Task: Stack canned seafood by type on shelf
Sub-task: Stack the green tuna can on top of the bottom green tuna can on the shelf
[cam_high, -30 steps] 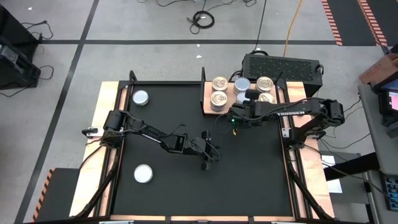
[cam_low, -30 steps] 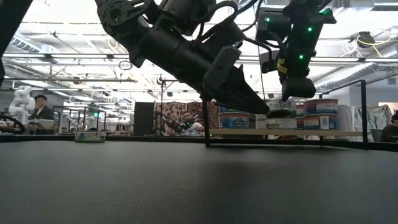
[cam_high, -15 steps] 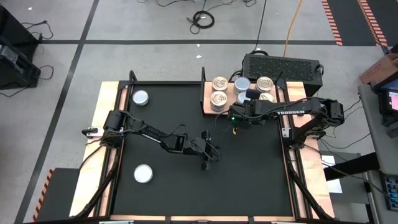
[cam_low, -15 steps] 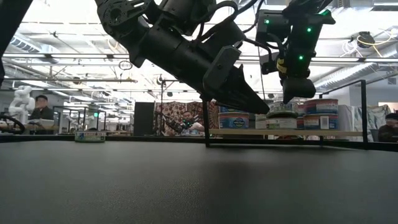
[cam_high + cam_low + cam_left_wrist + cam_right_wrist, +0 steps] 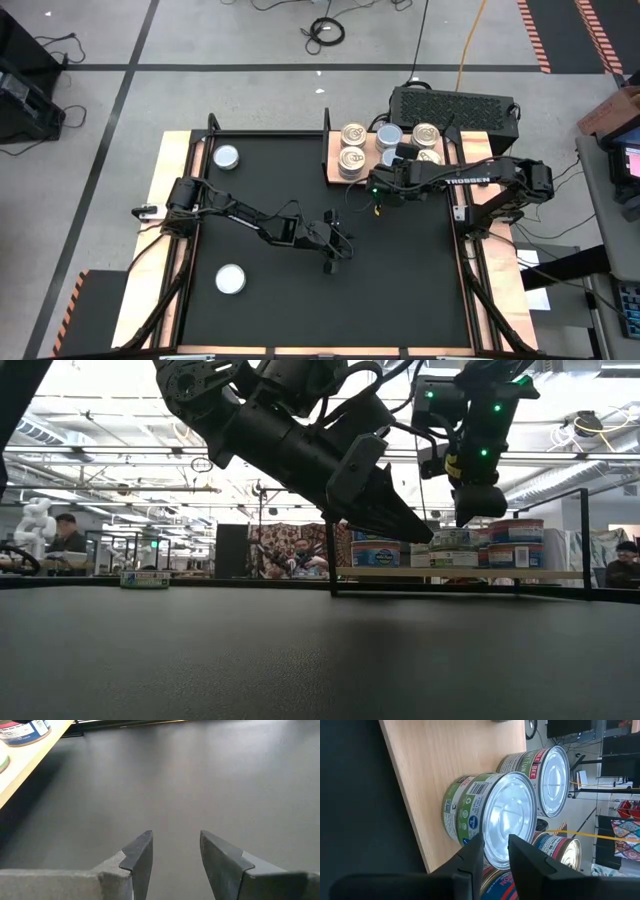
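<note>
The shelf (image 5: 333,170) is a light wooden board at the table's far right, carrying stacked tins of canned seafood. Cream-gold lids (image 5: 353,133) fill its left and right columns, and silvery lids (image 5: 388,135) the middle one. My right gripper (image 5: 495,847) hovers open just above the near middle stack. The top tin (image 5: 510,815) there has a green label and a silvery lid and rests flat on the tin below. My left gripper (image 5: 335,255) waits open over mid-table with nothing between its fingers (image 5: 142,852). Two silvery tins (image 5: 227,156) (image 5: 231,279) lie on the mat at the left.
A black box (image 5: 452,103) stands behind the shelf. Thin black posts (image 5: 331,565) rise at the shelf's corners. The black mat (image 5: 400,280) lies bare between the two arms and toward the near edge. People sit in the room beyond the table (image 5: 66,538).
My right gripper has let go of the silvery tin. The tin hung tilted at its fingertips and now sits level on the near middle stack. The fingertips are still close to it.
</note>
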Action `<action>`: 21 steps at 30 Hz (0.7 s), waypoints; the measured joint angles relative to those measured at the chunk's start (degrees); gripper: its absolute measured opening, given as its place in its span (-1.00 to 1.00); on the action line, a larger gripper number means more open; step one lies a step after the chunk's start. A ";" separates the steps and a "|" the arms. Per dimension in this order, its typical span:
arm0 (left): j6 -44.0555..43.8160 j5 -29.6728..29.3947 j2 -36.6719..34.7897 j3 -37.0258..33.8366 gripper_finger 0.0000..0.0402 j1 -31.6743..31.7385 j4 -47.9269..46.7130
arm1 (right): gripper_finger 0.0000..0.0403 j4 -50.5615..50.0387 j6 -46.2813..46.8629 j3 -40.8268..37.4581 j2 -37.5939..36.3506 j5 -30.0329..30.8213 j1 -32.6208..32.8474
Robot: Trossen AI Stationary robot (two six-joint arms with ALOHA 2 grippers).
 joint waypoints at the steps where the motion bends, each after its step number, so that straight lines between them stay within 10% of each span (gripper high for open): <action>1: 0.00 0.00 0.00 0.00 -0.18 0.00 0.00 | -0.58 -0.52 0.19 0.17 0.00 -0.16 0.33; 12: 0.00 0.00 0.00 -0.01 -0.18 -0.01 -0.01 | -0.60 -9.48 8.66 4.09 -3.11 -8.47 5.31; 21: 0.00 0.00 0.00 0.00 -0.18 0.02 -0.50 | -0.97 -3.98 6.49 4.17 -13.24 -15.49 -5.17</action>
